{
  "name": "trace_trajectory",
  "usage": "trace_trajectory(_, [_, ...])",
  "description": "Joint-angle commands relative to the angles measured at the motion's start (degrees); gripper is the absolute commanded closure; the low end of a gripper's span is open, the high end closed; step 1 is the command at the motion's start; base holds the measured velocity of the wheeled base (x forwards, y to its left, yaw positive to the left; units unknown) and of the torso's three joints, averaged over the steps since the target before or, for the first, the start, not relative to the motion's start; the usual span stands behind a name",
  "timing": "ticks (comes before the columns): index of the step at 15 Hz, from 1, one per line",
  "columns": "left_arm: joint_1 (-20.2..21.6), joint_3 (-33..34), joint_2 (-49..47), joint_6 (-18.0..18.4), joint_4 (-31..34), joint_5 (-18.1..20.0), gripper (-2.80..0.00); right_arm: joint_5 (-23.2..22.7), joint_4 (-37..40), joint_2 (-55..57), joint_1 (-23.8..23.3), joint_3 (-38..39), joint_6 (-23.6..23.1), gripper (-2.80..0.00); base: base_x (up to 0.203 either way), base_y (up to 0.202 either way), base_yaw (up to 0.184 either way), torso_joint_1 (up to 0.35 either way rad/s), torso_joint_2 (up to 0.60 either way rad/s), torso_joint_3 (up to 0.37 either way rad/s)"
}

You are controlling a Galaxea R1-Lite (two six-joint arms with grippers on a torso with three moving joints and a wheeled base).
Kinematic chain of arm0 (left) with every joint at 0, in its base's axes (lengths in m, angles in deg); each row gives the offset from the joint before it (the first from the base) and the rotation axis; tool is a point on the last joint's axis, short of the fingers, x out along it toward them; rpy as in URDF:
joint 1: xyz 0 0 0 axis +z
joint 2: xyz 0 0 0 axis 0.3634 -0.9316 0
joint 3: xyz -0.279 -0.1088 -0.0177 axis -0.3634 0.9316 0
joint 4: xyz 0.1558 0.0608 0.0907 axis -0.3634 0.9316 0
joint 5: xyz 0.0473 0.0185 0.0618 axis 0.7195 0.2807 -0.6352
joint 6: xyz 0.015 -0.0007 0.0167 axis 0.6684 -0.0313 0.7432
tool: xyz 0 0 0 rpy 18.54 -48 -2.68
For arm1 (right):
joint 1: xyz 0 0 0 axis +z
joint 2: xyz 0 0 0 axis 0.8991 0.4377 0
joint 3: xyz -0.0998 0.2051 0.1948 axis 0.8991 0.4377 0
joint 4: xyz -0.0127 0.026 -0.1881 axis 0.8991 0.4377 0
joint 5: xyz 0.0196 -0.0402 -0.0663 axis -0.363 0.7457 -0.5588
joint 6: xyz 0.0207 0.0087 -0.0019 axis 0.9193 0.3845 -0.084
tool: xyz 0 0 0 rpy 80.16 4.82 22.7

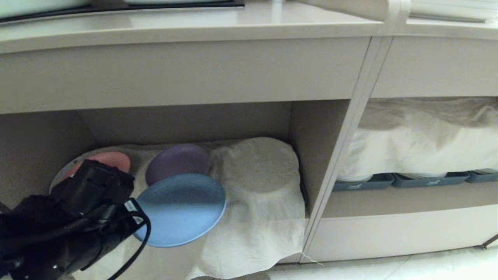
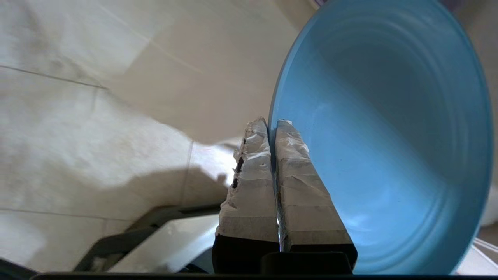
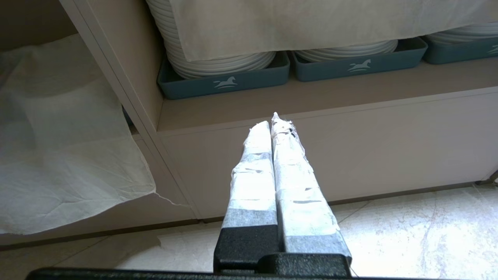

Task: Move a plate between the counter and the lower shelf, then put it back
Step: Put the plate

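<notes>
Right wrist view: white horse logos on grey-blue trays (image 3: 225,82); left end effector (image 2: 272,123) clenched on plate (image 2: 385,136).

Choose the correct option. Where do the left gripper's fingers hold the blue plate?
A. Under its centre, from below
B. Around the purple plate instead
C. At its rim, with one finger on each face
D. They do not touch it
C: in the left wrist view the left gripper is shut on the rim of the blue plate, one finger on each face.

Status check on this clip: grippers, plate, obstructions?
Left gripper shut on blue plate rim, at lower shelf front. Right gripper shut, empty, parked. Purple plate close behind.
</notes>
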Motion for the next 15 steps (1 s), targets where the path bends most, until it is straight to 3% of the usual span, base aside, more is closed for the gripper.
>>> trace_trajectory(1, [2.0, 1.1, 3.2, 0.2, 0.0, 0.2, 0.0, 0.0, 0.0, 0.0, 0.0, 0.0, 0.0, 0.0, 0.0, 0.0, 0.0, 0.0, 0.0, 0.0])
trace_trajectory(3, [3.5, 1.1, 4.5, 0.6, 0.1, 0.5, 0.0, 0.0, 0.0, 0.0, 0.0, 0.0, 0.0, 0.0, 0.0, 0.0, 0.0, 0.0, 0.0, 0.0])
trace_trajectory(7, [8.1, 3.4, 9.4, 7.0, 0.0, 3.1, 0.0, 0.0, 0.0, 0.0, 0.0, 0.0, 0.0, 0.0, 0.0, 0.0, 0.0, 0.0, 0.0, 0.0])
trace_trajectory(10, [9.5, 5.5, 12.4, 8.8, 0.1, 4.8, 0.0, 0.0, 0.0, 0.0, 0.0, 0.0, 0.0, 0.0, 0.0, 0.0, 0.0, 0.0, 0.0, 0.0])
trace_trajectory(15, [13.6, 8.4, 17.1, 17.2, -0.1, 9.9, 0.0, 0.0, 0.0, 0.0, 0.0, 0.0, 0.1, 0.0, 0.0, 0.0, 0.0, 0.0, 0.0, 0.0])
